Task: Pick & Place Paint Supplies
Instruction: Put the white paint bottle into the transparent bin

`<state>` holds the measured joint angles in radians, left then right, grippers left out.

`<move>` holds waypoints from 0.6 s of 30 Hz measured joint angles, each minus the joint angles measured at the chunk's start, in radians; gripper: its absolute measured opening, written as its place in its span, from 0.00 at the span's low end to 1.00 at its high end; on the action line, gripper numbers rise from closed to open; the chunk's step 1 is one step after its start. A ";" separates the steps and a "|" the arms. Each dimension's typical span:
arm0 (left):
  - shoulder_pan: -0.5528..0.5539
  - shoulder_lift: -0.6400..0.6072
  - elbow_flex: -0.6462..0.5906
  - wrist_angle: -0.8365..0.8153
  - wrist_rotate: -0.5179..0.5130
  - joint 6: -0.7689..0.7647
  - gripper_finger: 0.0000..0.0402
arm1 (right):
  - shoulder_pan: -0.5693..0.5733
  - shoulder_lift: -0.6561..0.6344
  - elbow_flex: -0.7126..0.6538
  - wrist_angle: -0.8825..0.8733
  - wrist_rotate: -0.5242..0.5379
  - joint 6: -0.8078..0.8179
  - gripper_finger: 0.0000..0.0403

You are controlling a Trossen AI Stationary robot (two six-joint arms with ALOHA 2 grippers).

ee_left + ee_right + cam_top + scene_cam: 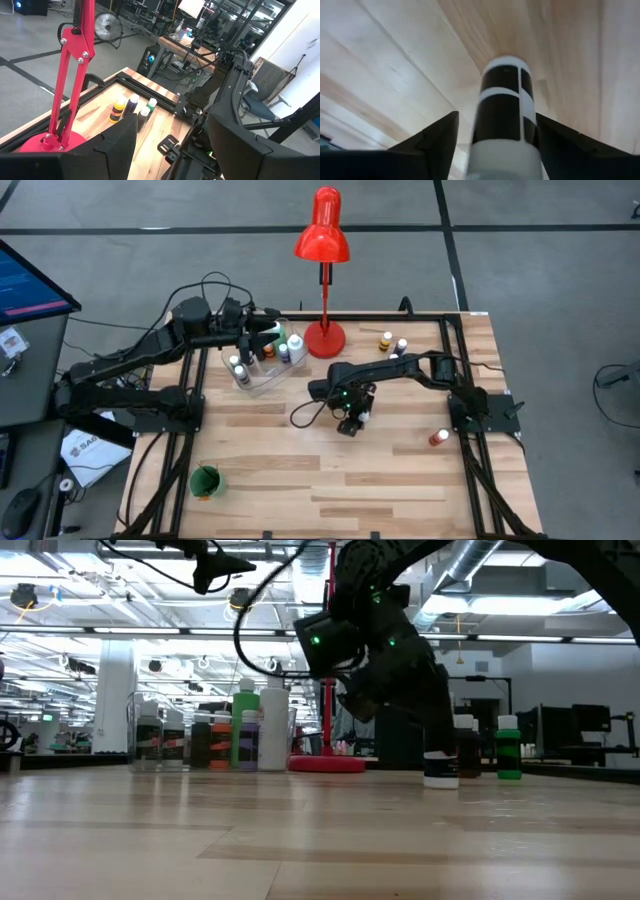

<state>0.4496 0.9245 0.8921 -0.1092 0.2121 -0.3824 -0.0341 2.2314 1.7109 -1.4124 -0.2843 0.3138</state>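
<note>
Right gripper (350,423): low over the middle of the wooden table (400,480), fingers spread to either side of a dark paint bottle (506,115) with a white cap, which stands on the boards; whether the pads touch it, cannot tell.

Left gripper (268,332): raised above the clear container (262,377) of bottles by the red lamp (323,280), fingers apart, holding nothing.

Loose bottles: a cluster (394,343) near the far edge; one red bottle (437,438) near the right arm's base.

Green cup (205,480): near corner, left.
</note>
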 joint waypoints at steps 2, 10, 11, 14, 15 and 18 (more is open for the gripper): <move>0.000 0.000 0.000 0.001 0.000 0.000 0.58 | -0.004 0.000 0.026 -0.001 0.000 -0.008 0.62; 0.000 0.000 0.000 0.002 0.026 0.003 0.58 | -0.014 -0.001 0.124 -0.001 0.041 -0.034 0.62; 0.000 0.000 0.000 0.002 0.029 0.003 0.58 | -0.016 -0.001 0.136 -0.006 0.049 -0.036 0.62; 0.000 0.000 0.000 0.002 0.031 0.003 0.58 | -0.024 -0.001 0.175 -0.022 0.053 -0.037 0.62; 0.000 0.000 0.000 0.002 0.031 0.003 0.58 | -0.028 -0.001 0.188 -0.022 0.053 -0.037 0.62; 0.000 0.000 0.000 0.002 0.030 0.003 0.58 | -0.038 -0.002 0.239 -0.024 0.054 -0.037 0.62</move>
<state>0.4496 0.9245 0.8921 -0.1070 0.2426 -0.3794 -0.0725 2.2299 1.9496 -1.4366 -0.2306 0.2771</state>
